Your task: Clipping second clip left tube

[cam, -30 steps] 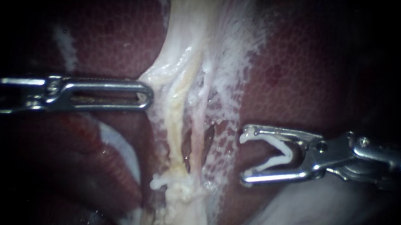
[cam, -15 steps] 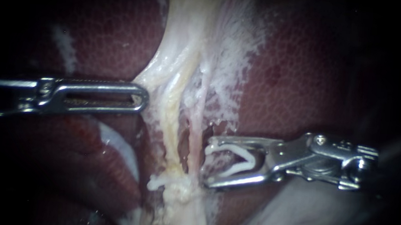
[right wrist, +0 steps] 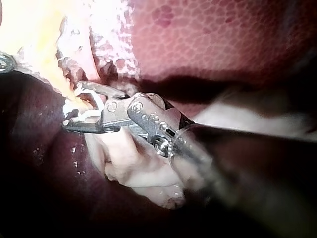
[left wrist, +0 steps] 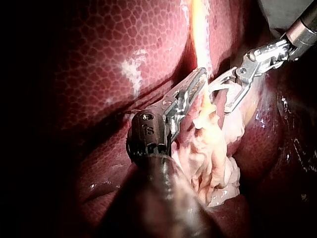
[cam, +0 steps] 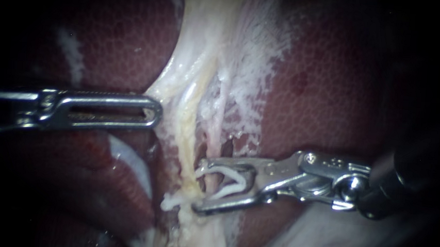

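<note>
**Endoscope view: clip meets tube**

The shiny metal right instrument (cam: pixel 198 186) holds an open white plastic clip (cam: pixel 226 178) in its wide-apart jaws, tips touching the pale yellow left tube (cam: pixel 189 152). Beside that tube, the left instrument (cam: pixel 152 111) has its jaws closed on whitish tissue (cam: pixel 173 84). A second white clip (cam: pixel 172 202) sits lower on it.

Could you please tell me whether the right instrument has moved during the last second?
Yes. The right instrument, carrying its clip, has moved left across the liver and now reaches the tube.
</note>
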Robot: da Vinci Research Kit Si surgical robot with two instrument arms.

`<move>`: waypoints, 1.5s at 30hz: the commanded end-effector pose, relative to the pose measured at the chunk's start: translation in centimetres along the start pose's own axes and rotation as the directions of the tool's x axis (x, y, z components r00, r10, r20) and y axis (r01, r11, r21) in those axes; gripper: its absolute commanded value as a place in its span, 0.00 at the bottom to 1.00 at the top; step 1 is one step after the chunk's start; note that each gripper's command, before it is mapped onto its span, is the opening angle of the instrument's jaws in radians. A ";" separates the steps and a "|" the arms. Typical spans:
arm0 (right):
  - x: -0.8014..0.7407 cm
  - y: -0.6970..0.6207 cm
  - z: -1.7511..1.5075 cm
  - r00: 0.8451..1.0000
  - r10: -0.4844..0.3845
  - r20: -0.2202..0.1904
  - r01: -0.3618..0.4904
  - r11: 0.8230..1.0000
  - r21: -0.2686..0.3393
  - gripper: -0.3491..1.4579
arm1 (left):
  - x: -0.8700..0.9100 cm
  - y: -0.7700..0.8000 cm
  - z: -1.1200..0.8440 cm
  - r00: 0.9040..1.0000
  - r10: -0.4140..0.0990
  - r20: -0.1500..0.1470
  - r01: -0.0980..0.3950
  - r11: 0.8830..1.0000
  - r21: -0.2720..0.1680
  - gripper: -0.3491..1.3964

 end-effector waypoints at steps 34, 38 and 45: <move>0.09 0.01 0.53 0.999 -0.021 -0.025 0.023 0.998 0.055 0.49 | 0.00 -0.03 0.00 1.000 0.000 0.002 0.000 1.000 -0.005 0.00; 0.11 -0.01 0.58 0.999 -0.026 -0.030 0.028 0.997 0.068 0.48 | 0.00 -0.03 0.00 1.000 0.000 0.002 0.000 1.000 -0.005 0.00; 0.13 -0.02 0.62 0.999 -0.026 -0.039 0.029 0.996 0.082 0.47 | 0.00 -0.03 0.01 1.000 0.000 0.002 0.000 1.000 -0.006 0.00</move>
